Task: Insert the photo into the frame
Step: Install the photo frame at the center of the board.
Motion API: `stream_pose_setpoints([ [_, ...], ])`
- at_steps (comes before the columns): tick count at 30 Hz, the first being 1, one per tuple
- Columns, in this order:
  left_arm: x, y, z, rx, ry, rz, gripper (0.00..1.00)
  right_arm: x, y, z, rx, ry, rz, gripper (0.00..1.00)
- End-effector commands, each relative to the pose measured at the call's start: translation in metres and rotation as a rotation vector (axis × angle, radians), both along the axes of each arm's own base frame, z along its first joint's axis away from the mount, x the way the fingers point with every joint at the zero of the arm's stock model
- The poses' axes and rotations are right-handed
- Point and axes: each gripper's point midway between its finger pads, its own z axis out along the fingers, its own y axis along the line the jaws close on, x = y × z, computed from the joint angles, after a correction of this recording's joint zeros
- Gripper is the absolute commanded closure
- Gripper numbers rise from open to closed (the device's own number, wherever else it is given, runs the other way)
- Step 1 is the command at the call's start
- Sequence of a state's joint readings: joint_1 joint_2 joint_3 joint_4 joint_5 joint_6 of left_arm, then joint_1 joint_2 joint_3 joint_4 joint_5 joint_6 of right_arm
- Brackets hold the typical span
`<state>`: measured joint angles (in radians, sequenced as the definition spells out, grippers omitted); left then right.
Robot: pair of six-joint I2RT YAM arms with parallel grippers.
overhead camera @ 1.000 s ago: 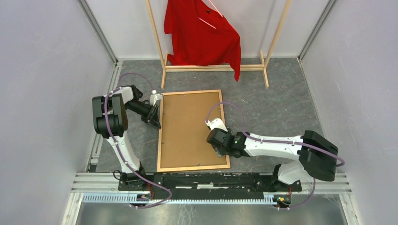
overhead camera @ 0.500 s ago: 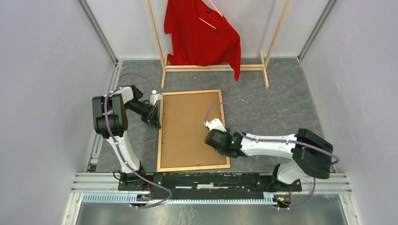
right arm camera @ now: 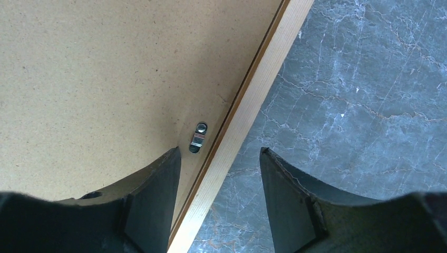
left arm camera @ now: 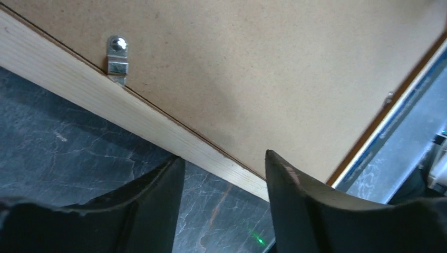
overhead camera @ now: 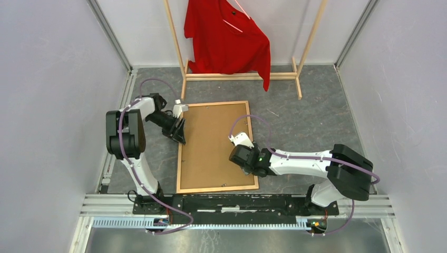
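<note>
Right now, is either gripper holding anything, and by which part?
Nothing is held: the left gripper and right gripper are both open, each over a side rail of the frame.

Red shirt [overhead camera: 226,39] hangs on pale wooden rack [overhead camera: 282,76].

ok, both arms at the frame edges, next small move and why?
Probably lower both and close on the rails: left gripper and right gripper are open, each straddling an edge of the frame, backing board facing up.
</note>
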<state>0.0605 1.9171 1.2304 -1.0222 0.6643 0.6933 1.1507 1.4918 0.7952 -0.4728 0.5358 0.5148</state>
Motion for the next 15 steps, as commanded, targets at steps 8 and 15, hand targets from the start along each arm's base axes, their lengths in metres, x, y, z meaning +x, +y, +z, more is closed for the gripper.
stream_pose_setpoints([
  [8, 0.023, 0.029, -0.019, 0.269, -0.114, 0.12, 0.52, 0.009, 0.001, 0.012, 0.01, -0.051, -0.024, 0.36],
  [15, 0.018, 0.023, -0.026, 0.333, -0.144, 0.071, 0.56, 0.014, -0.001, 0.018, 0.001, -0.082, -0.042, 0.37],
])
